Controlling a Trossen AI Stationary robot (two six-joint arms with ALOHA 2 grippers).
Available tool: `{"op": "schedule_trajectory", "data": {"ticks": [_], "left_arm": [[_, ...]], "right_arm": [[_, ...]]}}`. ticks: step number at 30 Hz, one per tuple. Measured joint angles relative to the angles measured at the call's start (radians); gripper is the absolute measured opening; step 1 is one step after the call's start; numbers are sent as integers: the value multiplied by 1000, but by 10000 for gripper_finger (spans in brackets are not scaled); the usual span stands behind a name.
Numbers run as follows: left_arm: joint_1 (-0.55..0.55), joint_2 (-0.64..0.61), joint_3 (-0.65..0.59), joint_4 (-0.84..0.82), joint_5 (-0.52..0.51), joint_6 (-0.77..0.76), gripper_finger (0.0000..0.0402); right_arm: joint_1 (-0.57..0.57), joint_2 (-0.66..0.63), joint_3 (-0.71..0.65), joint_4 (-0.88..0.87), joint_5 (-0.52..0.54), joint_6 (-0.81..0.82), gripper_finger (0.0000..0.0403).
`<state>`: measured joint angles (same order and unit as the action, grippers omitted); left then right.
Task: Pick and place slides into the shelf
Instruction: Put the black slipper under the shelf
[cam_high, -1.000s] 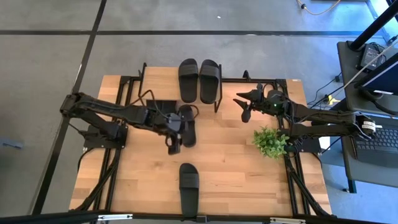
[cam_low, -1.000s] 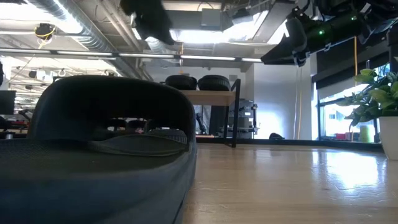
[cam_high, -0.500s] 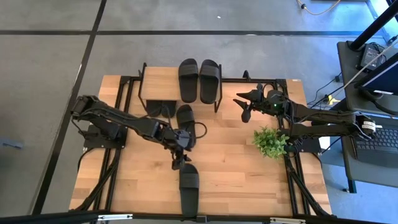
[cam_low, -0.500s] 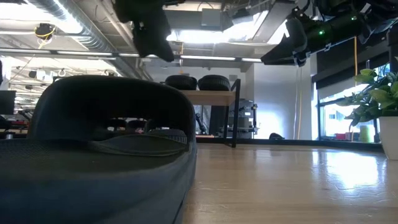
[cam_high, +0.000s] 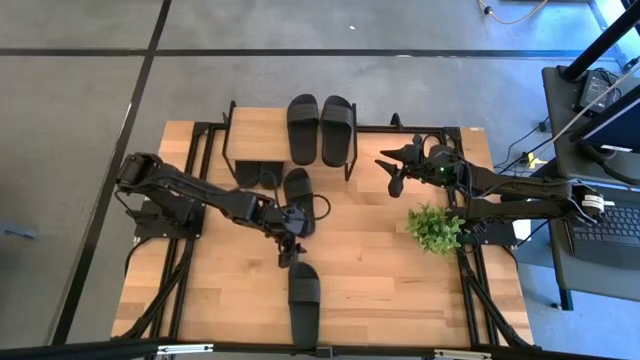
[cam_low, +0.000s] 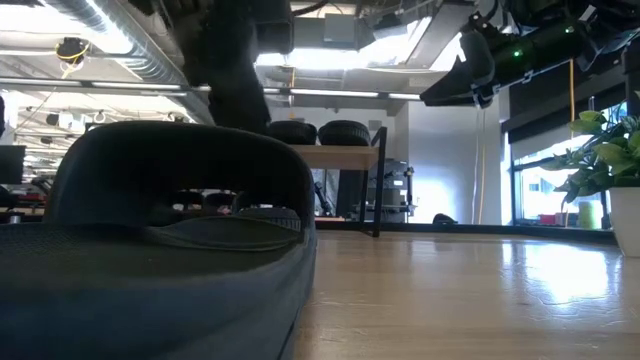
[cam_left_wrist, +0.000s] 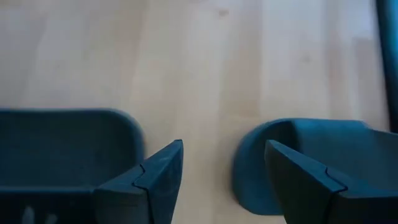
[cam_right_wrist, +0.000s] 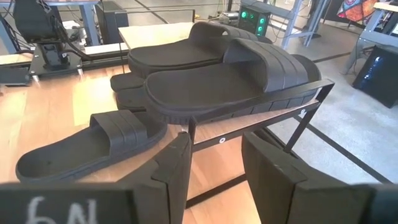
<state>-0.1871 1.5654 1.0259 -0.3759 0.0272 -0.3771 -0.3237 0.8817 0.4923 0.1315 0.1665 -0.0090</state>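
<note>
Left gripper (cam_high: 291, 246) (fingers apart) — pointing down above slide (cam_high: 304, 292).

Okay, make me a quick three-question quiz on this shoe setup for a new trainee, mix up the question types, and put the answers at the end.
1. Multiple choice: how many slides lie on top of the shelf? A) one B) two C) four
2. True or false: the left gripper is clamped on a slide.
3. Short answer: what green thing stands beside the arm of the right gripper, which hovers near the shelf?

Key:
1. B
2. False; its fingers are open and empty, between two slides lying on the wood.
3. A small plant.
</note>
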Motion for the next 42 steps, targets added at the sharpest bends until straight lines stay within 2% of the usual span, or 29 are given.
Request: {"op": "schedule_trajectory", "data": {"ticks": [10, 42], "left_arm": [[0, 0, -128, 192, -92, -56, 217], [17, 169, -135, 237, -121, -102, 217]], "right_arm": [[0, 0, 0, 0, 0, -25, 145], [0, 0, 0, -7, 0, -22, 145]]}}
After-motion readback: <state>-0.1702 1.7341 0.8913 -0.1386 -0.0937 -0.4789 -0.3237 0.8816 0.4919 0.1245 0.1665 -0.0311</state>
